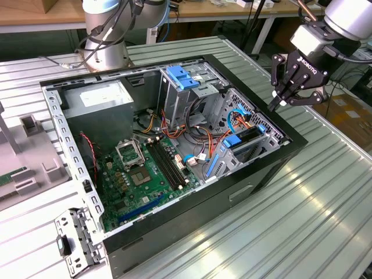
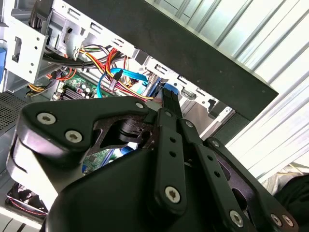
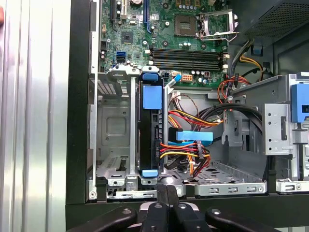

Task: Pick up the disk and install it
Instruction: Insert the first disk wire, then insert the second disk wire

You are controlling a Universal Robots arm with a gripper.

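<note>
The disk (image 1: 244, 137) stands on edge in the drive bay at the near right corner of the open computer case (image 1: 267, 168), its blue carrier frame showing at the top. In the first wrist view the disk (image 3: 153, 133) sits edge-on between metal cage walls, with blue tabs at both ends. My gripper (image 1: 274, 104) hangs above the case's rim on the exterior view's right, just outside the bay, and is shut on nothing. Its fingertips (image 3: 166, 191) are pressed together over the case's black edge. The second wrist view has the gripper (image 2: 169, 96) close up, aimed at the bay.
A grey power-supply box (image 1: 104, 96) fills the case's back left. A blue latch (image 1: 183, 78) tops the metal drive cage. Coloured cables (image 1: 203, 136) run beside the bay, above the motherboard (image 1: 139, 174). The arm's base (image 1: 104, 40) stands behind the case. Grey fixtures (image 1: 29, 151) lie to the left.
</note>
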